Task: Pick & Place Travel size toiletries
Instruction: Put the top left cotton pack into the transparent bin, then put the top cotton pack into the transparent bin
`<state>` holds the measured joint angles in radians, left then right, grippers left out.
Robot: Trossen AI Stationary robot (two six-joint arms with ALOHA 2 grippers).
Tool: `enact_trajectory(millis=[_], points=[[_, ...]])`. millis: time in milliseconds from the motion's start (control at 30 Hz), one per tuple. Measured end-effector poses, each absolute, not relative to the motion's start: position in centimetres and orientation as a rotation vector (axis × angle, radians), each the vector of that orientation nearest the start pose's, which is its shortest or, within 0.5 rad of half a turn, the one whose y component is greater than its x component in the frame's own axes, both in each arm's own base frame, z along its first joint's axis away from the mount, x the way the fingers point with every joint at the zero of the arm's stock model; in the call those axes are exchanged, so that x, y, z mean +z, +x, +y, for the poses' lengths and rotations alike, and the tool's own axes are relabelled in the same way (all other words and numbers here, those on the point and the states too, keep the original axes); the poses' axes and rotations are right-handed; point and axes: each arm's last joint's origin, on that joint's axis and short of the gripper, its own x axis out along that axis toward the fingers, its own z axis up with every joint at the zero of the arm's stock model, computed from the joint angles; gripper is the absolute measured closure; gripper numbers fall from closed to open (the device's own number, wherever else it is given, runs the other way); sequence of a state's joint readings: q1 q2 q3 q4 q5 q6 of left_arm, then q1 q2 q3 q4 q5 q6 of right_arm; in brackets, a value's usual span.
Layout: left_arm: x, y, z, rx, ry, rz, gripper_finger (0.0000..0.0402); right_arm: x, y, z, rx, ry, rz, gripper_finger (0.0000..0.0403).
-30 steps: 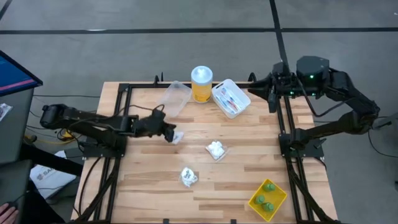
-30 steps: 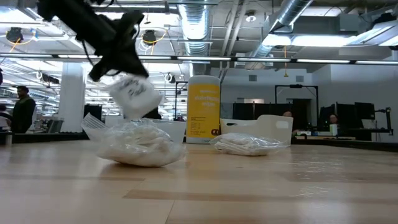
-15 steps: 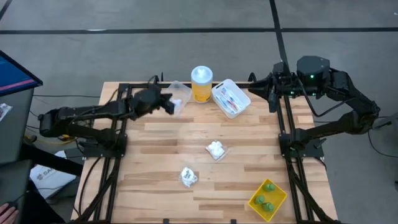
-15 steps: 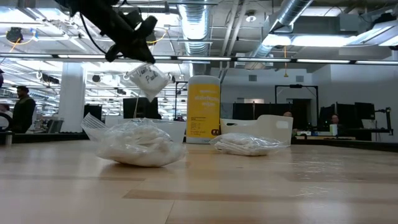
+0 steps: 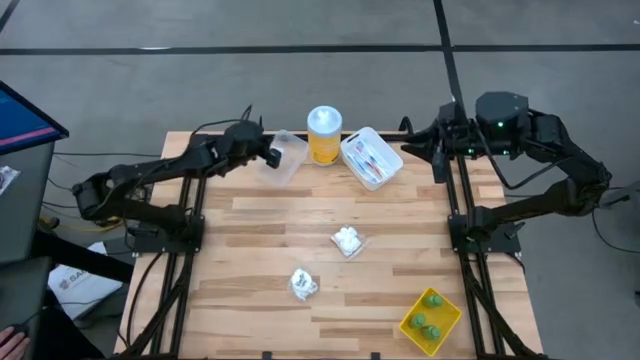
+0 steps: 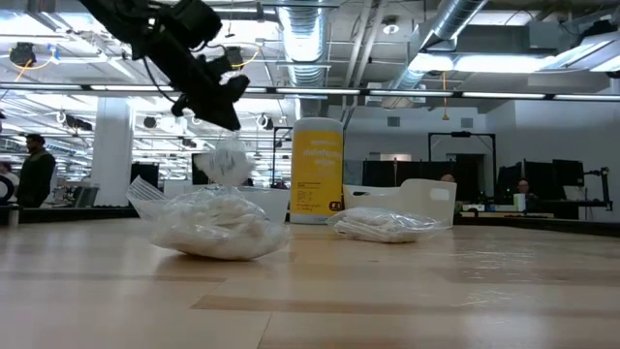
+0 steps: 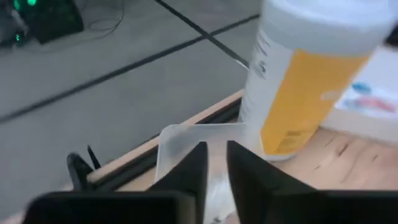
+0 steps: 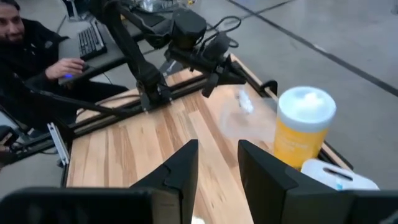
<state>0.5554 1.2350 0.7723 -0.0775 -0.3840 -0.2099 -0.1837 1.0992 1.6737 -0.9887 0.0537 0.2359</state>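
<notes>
At the table's far edge, the left gripper reaches out over the clear bin, fingers a narrow gap apart, holding nothing. A clear packet hangs below it, over the bin. The right gripper waits raised at the far right corner, slightly open, empty.

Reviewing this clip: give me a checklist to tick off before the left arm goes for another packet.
1. Left gripper above the clear bin: ok.
2. Carried packet apart from that gripper, hanging below it: ok.
3. That packet settled inside the bin: cannot tell.
4. Two packets lying uncovered on the table: ok.
5. Right gripper off at the table's far right corner: ok.
</notes>
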Motion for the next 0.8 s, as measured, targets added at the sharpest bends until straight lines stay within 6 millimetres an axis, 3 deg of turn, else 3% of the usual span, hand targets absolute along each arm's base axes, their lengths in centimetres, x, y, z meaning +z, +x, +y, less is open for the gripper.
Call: enact_trajectory(millis=[233, 367, 600, 800], points=[[23.7, 22.4, 15.6, 0.93, -0.162, 0.505, 0.0234, 47.7, 15.5, -3.0, -0.284, 0.262, 0.457, 0.0296], [25.3, 22.5, 14.2, 0.873, -0.198, 0.421, 0.0167, 48.5, 14.2, -2.1, -0.205, 0.236, 0.395, 0.0296], [28.6, 24.0, 9.3, 0.555, -0.142, 0.322, 0.0159, 50.1, 9.1, -0.3, -0.051, 0.097, 0.204, 0.0296], [27.6, 26.4, 4.4, 0.382, -0.204, 0.336, 0.0156, 48.0, 1.9, -0.1, -0.007, 0.092, 0.002, 0.0296]])
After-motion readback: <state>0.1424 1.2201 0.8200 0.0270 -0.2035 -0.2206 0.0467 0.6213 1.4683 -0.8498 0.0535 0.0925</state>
